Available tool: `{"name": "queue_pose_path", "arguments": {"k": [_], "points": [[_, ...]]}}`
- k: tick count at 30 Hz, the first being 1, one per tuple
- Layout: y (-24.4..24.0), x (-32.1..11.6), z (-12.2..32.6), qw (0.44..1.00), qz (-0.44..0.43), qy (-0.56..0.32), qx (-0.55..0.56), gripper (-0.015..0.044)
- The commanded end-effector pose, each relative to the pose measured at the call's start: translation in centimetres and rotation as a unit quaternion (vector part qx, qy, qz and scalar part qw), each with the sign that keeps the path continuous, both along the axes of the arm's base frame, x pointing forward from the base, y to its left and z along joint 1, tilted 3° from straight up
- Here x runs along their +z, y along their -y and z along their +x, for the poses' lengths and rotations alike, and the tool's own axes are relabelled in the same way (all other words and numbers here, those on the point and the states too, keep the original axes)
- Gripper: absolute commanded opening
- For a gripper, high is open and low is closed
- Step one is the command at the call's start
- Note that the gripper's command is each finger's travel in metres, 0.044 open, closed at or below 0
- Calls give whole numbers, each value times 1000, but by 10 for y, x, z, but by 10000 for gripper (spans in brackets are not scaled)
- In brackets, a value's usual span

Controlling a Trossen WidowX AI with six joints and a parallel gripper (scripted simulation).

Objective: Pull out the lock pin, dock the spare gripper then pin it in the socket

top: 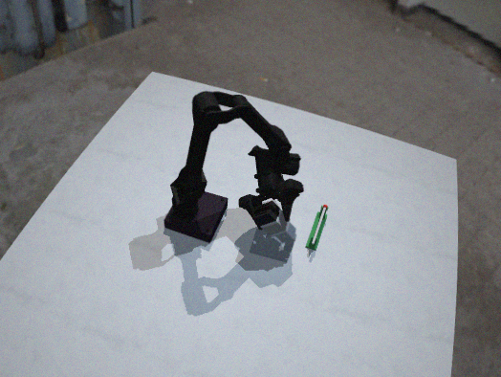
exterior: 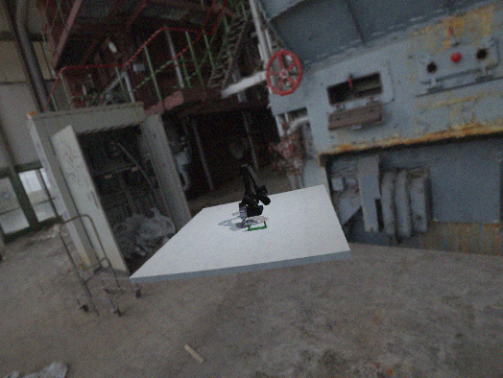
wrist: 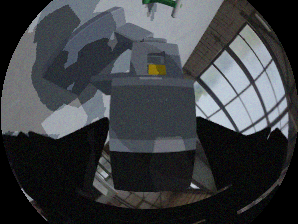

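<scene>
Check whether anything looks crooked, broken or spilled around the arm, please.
Nothing clearly stands out. The closed gripper has a grey block upright in the wrist view between its fingers, and the green piece beside it looks whole. I see no spill, though small cracks would be hard to spot.

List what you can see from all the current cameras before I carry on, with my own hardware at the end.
Table: one, white, under the arm
Holder-like piece: one, green, with a pale bar and red tip, beside the gripper
Block: one, grey with a black end, between the fingers
Structure with yellow patch: one, grey, just beyond the block
Handwheel: one, red, background
Cabinet: one, pale, background left
Machine: one, blue-grey, rusty, background right
Arm: one, black
Base: one, dark purple
Gripper: one, black, closed on the block
</scene>
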State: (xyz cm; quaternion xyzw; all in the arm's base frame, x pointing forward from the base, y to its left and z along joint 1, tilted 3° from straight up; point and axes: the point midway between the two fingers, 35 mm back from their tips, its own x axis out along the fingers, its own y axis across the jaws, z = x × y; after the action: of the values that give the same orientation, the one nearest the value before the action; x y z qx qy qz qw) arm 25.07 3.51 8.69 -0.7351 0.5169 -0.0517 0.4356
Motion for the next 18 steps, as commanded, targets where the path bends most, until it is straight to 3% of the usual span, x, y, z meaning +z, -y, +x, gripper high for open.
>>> {"name": "queue_pose_path", "arguments": {"k": [1,18], "points": [[0,5,-5,1000,1,0,0,440],[5,38,-34,1000,-10,-2,3,440]]}}
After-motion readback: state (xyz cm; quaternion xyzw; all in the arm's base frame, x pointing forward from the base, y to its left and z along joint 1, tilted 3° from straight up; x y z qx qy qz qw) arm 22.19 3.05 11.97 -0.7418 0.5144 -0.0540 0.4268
